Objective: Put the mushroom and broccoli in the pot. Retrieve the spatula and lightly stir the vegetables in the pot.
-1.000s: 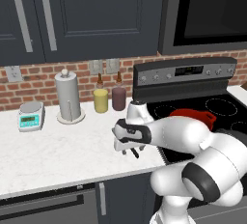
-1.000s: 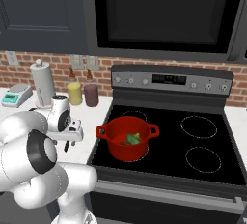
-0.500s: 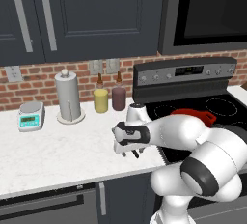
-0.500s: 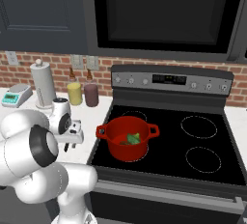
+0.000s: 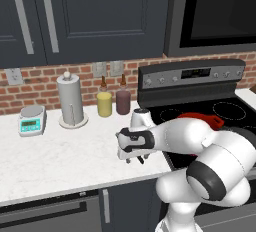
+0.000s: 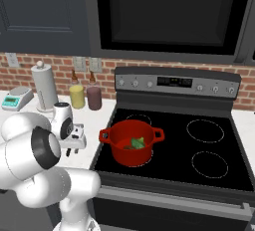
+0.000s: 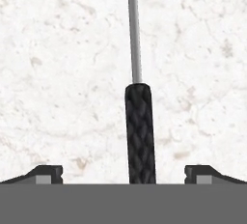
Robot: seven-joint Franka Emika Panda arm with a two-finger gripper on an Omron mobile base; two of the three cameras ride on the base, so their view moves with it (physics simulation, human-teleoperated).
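Left base cam: behind arm on its left, looks fwd and down over the surface (image 5: 55,151) toward the brick wall. Right base cam: behind on the right, faces the stove (image 6: 199,145) and pot (image 6: 132,143). Both share the stove, bottles, paper roll. Hand cam: v. close, straight down at the surface, spatula (image 7: 139,121) handle mid-frame.

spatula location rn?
Hand view: the spatula lies flat on the white marble counter, its black handle centred between the gripper's open fingertips.

Spatula (image 7: 139,126): black textured handle, thin grey shaft, flat on counter (image 7: 58,97). Red pot (image 6: 131,143) on stove (image 6: 199,150), broccoli (image 6: 137,143) inside.
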